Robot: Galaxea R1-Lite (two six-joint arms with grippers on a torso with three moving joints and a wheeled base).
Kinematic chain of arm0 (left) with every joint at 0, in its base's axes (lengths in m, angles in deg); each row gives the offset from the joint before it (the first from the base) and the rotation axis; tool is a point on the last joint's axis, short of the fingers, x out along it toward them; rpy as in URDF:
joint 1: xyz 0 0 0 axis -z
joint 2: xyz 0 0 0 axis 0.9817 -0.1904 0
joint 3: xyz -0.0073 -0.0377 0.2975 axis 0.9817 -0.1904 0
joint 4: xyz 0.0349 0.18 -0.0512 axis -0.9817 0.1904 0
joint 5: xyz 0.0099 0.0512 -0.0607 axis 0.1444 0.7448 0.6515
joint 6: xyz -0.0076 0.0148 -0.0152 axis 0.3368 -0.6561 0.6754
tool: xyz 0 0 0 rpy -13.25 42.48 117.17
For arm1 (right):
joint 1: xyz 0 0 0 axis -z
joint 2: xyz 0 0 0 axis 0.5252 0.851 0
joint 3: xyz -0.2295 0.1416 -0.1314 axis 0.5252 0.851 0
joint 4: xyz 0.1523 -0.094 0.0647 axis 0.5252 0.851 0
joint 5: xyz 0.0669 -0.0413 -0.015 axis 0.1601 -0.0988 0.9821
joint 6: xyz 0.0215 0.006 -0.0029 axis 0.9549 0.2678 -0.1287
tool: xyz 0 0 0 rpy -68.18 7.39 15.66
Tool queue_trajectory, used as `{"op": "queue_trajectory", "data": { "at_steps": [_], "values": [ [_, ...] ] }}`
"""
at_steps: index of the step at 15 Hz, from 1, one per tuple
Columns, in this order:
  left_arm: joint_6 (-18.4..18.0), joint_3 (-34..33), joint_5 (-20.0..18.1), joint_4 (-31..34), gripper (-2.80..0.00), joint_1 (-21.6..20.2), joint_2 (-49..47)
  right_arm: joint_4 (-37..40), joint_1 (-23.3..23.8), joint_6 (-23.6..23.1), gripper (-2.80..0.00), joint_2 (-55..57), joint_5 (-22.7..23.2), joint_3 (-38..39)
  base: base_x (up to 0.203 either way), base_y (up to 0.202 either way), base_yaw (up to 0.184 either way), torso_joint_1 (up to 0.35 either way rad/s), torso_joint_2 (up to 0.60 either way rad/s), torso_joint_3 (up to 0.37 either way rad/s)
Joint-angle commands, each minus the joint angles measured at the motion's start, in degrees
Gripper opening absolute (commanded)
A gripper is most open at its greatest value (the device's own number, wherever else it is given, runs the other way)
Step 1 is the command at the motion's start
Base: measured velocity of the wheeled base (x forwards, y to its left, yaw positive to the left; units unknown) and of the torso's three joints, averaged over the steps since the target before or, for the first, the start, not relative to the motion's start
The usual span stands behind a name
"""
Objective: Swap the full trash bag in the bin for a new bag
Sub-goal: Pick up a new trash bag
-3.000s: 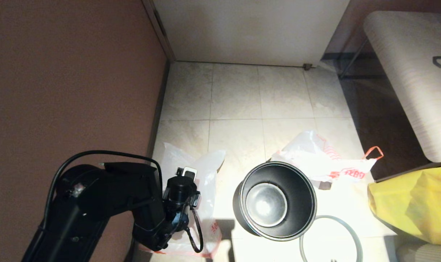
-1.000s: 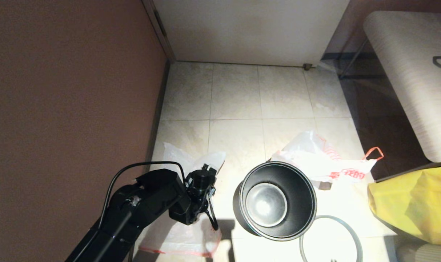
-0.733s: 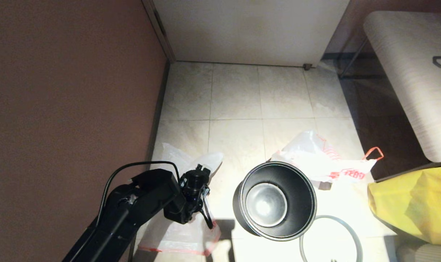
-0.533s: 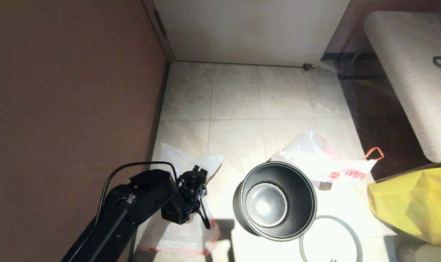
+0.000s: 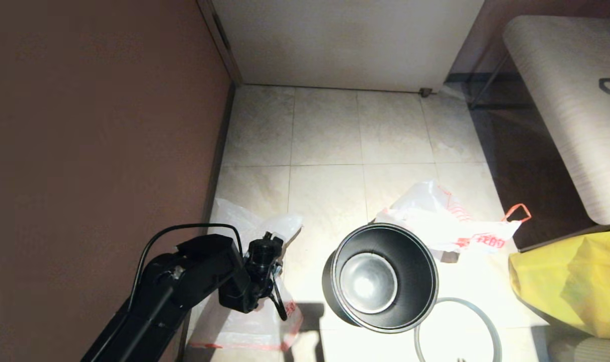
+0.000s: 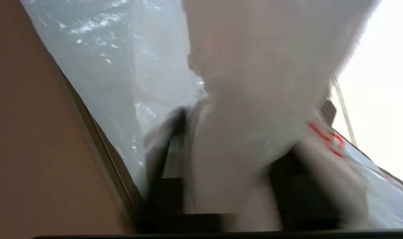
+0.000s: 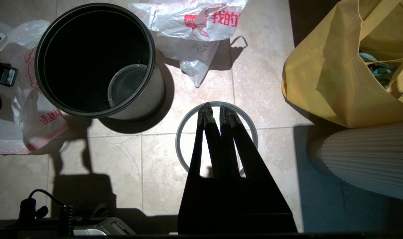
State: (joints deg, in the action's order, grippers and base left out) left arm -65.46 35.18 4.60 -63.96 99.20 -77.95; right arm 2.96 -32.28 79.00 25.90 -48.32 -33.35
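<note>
New bag (image 5: 257,322), lower left of frame: left gripper (image 5: 269,246) jaws clenched on its film. Lift slowly toward the bin (image 5: 380,276). Right gripper (image 7: 218,114) jaws clamped empty, idle.

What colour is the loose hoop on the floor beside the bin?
Grey. The hoop shows best in the right wrist view, lying on pale tiles near the black bin.

Black bin (image 5: 380,279) with grey hoop (image 7: 188,122); red-printed white bags (image 5: 450,221); yellow bag (image 5: 571,281).
</note>
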Motion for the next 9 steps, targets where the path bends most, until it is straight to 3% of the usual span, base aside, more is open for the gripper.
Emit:
{"op": "queue_trajectory", "data": {
  "at_steps": [1, 3, 5, 9],
  "values": [
    [0.03, -4.62, 0.19, -0.67, -2.80, 0.10, 4.82, 0.07, -0.02, 0.03, -2.80, 0.07, -0.01, 0.01, 0.000, 0.000, 0.000, 0.000, 0.00, 0.000],
    [1.92, -12.22, -0.02, -0.93, -2.80, 0.83, 12.31, -0.01, -0.02, 0.03, -2.80, 0.07, -0.01, 0.01, 0.000, 0.000, 0.000, 0.000, 0.00, 0.000],
    [5.66, -24.03, -0.51, -0.74, -2.80, 2.57, 21.68, 0.06, -0.02, 0.03, -2.80, 0.07, -0.01, 0.01, 0.000, 0.000, 0.000, 0.000, 0.00, 0.000],
    [12.71, -44.18, -2.15, -0.58, -2.80, 8.28, 42.90, 0.04, -0.02, 0.03, -2.80, 0.07, -0.01, 0.01, 0.000, 0.000, 0.000, 0.000, 0.00, 0.000]
  ]
}}
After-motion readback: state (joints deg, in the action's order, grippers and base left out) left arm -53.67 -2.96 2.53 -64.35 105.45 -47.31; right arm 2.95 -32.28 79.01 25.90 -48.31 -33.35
